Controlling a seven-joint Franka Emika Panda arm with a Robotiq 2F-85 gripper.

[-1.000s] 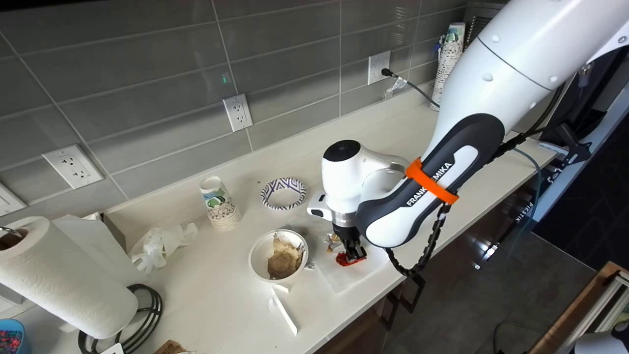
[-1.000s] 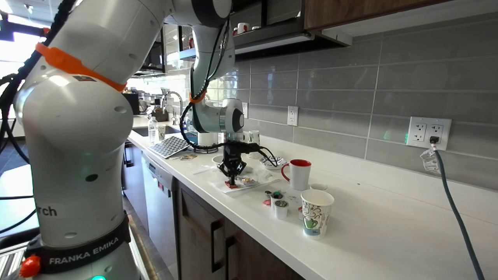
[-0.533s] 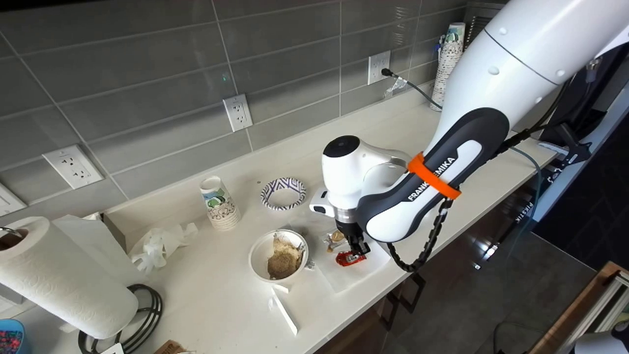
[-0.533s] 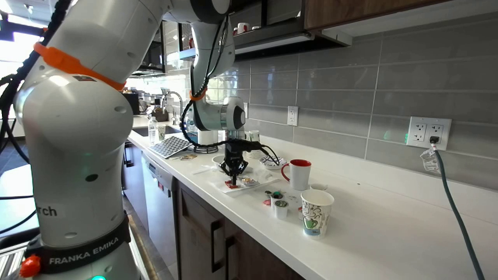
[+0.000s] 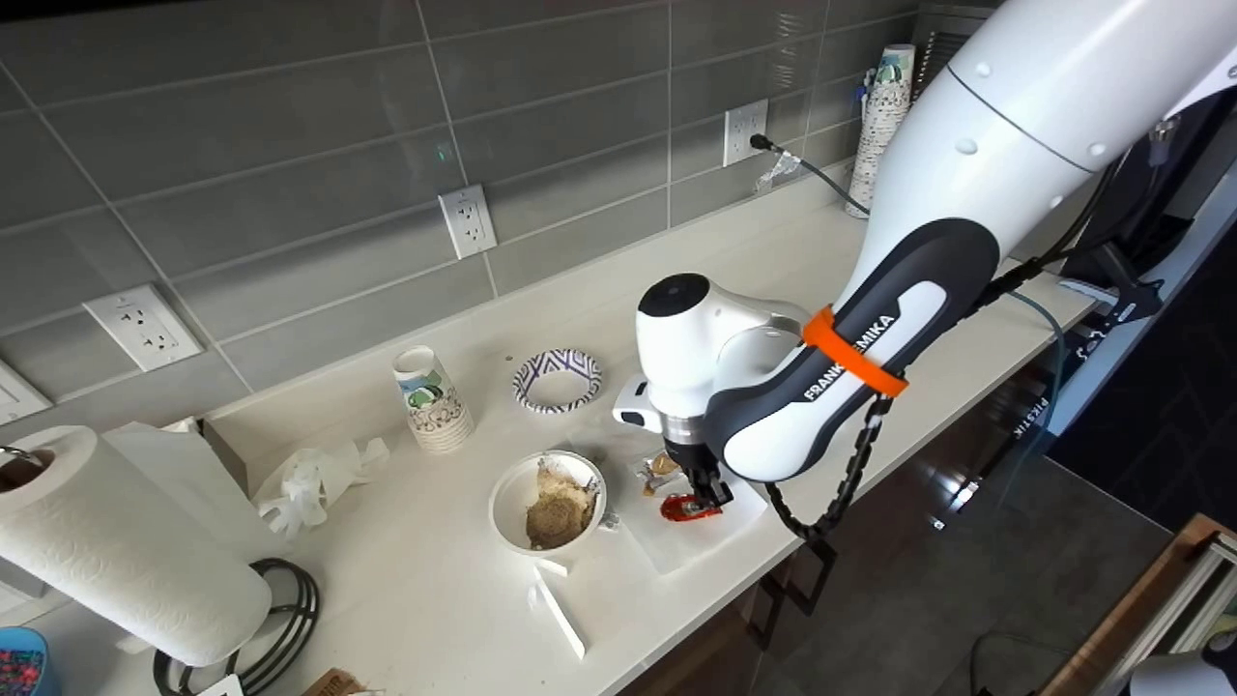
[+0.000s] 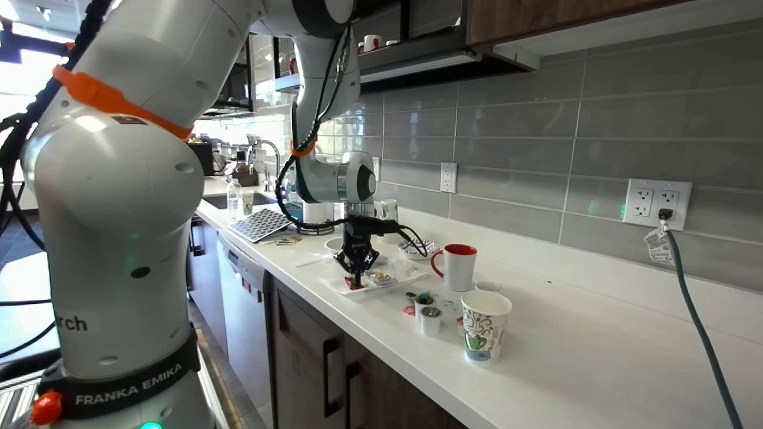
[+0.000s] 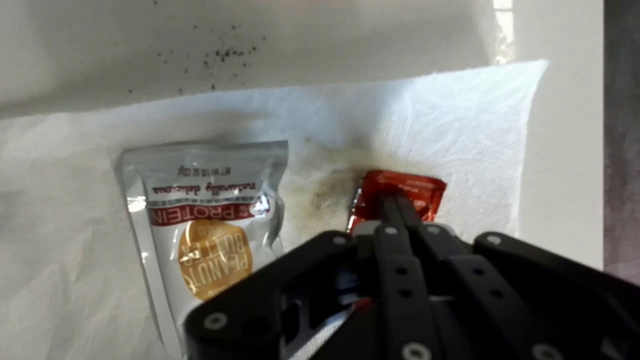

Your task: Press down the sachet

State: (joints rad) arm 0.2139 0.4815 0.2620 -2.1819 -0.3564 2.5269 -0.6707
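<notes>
Wrist view: the sachet point(image 7: 414, 185) lies on the towel point(image 7: 470, 120), under the tip of the end effector point(image 7: 400, 202), which seems to touch it, jaws fully together with nothing seen between them; how hard it bears I cannot tell. With so narrow a contact, too much force could burst the sachet, and a push off its middle could skid it or drag the towel along. The pouch point(image 7: 212, 200), just beside, could catch a sideways sweep. In an exterior view, the contact seems to sit toward one end of the sachet, making a skid likelier; near it the white bowl point(image 5: 510, 495) holds tan and brown powder point(image 5: 559, 517), and the tub point(image 5: 24, 634) holds coloured bits point(image 5: 19, 670). In an exterior view, a pod point(image 6: 430, 326) shows dark green at its mouth, contents or lid unclear; what the mug point(image 6: 462, 271) and paper cup point(image 6: 486, 325) hold is hidden.
</notes>
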